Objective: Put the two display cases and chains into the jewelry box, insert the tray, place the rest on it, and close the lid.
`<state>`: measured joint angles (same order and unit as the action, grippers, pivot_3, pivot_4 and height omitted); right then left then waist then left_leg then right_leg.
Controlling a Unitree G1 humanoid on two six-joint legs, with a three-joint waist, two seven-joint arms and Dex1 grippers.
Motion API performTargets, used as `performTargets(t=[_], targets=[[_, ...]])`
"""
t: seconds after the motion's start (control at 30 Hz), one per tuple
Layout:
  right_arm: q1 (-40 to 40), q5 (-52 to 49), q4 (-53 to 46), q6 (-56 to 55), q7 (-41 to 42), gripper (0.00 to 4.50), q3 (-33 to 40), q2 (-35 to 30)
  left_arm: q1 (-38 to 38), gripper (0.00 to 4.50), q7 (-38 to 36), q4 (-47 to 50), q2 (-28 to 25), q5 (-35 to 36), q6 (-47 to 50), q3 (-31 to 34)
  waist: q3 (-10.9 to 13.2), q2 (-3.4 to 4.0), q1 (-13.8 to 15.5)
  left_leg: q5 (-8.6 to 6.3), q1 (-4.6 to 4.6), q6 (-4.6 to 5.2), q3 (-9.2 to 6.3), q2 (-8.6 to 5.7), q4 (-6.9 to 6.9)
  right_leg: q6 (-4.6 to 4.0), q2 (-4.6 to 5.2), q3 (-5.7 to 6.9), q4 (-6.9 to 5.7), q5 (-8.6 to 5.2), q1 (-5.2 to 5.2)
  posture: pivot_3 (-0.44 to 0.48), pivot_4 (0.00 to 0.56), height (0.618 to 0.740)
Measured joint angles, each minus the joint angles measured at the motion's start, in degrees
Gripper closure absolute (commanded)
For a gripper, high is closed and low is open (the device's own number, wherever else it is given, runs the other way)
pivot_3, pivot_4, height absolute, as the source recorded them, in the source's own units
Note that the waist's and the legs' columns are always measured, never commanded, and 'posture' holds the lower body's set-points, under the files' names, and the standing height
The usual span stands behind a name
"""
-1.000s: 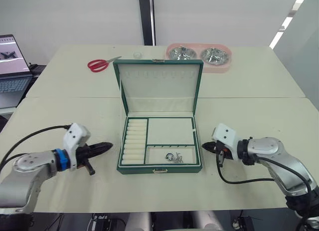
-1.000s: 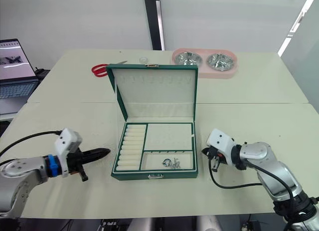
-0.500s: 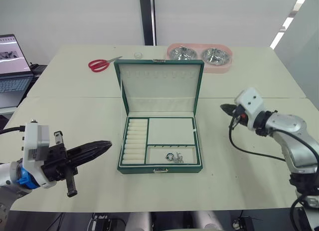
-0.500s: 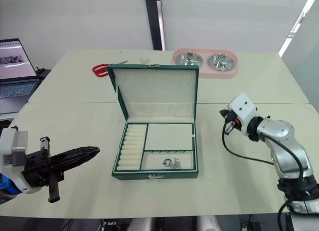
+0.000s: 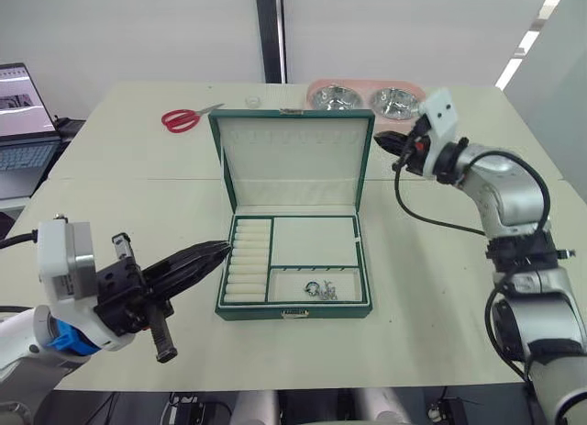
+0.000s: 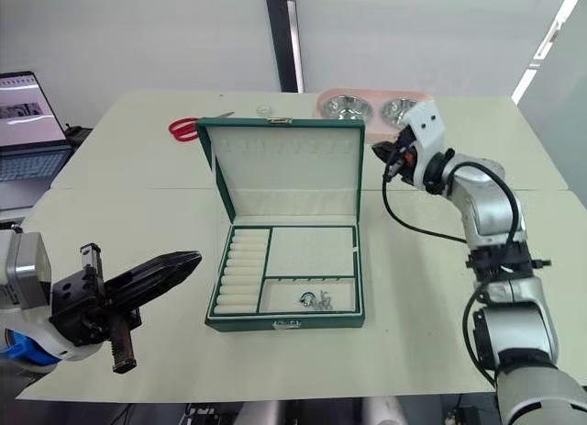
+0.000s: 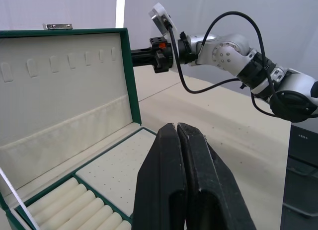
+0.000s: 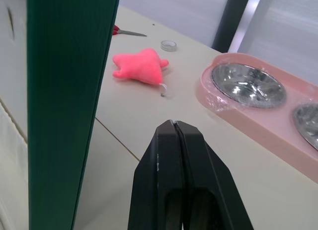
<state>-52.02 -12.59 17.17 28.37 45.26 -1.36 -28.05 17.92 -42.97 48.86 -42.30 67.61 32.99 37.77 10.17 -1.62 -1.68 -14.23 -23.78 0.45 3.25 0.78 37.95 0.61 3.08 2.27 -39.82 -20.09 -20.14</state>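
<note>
Since a second ago the right gripper (image 5: 383,139) has swung up from the table beside the box's front right corner to the upper right edge of the lid (image 5: 293,159), fingers pressed together and empty – likely lining up to push the lid shut. The left gripper (image 5: 220,251) has also risen, from low beside the box's left wall to up in the air left of the box, fingers likewise together, holding nothing. So the packing looks done and closing is probably the step in hand. The jewelry box (image 5: 293,306) sits mid-table, dark green, lid standing upright, cream lining. The tray (image 5: 315,241) is seated inside – ribbed rolls on the left, a bare large compartment, and small silvery chains (image 5: 318,290) in the front compartment. Behind the lid lies a pink plush charm (image 8: 140,65), near red scissors (image 5: 181,119) and a pink double bowl (image 5: 367,102).
</note>
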Motion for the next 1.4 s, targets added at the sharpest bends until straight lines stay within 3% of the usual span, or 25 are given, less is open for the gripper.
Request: performTargets(t=[0.2, 0.43, 0.63, 1.1, 1.4], targets=[[-3.2, 0.1, 7.8, -3.0, 4.2, 4.5, -1.3, 2.2, -2.0, 4.47, 1.1, 0.2, -0.2, 0.0, -1.7, -1.4, 0.0, 0.0, 0.0, 0.0, -0.01, 0.0, 0.01, 0.01, 0.0, 0.0, 0.0, 0.0, 0.02, 0.0, 0.0, 0.0, 0.15, 0.74], [-3.2, -1.0, 7.9, -4.6, 9.7, 4.5, -1.5, 2.6, -2.5, 4.47, 0.3, -0.6, -0.8, 0.0, -2.5, -1.5, 0.0, 0.03, 0.0, 0.0, -0.01, 0.0, 0.01, 0.01, -0.01, 0.0, 0.0, -0.01, 0.02, 0.0, -0.03, 0.0, 0.15, 0.74], [-1.8, -4.5, 1.9, -2.7, 14.7, 4.5, -1.4, 0.7, -0.5, 4.47, -3.4, -2.9, -1.4, -0.4, -3.0, -0.2, 0.0, 0.05, -0.1, 0.0, -0.01, 0.0, 0.01, 0.04, -0.03, 0.0, -0.02, 0.0, 0.0, 0.0, -0.04, 0.0, 0.15, 0.74], [6.4, -15.5, -18.2, 11.1, 28.6, 4.5, -1.5, -15.3, 9.3, 4.47, -14.1, -9.7, -5.9, 0.9, -2.1, 15.1, 0.1, 0.08, 0.0, -0.15, 0.0, 0.25, -0.06, 0.04, -0.06, -0.01, 0.01, 0.06, 0.12, 0.0, 0.0, 0.0, 0.15, 0.74], [7.0, -15.5, -19.5, 10.5, 28.1, 4.5, -2.0, -15.9, 7.5, 4.47, -14.0, -10.1, -6.2, -0.2, -2.1, 13.2, 0.1, 0.08, 0.0, -0.15, -0.02, 0.25, -0.06, 0.04, -0.08, -0.01, 0.02, 0.05, 0.18, 0.0, 0.02, 0.0, 0.15, 0.74]])
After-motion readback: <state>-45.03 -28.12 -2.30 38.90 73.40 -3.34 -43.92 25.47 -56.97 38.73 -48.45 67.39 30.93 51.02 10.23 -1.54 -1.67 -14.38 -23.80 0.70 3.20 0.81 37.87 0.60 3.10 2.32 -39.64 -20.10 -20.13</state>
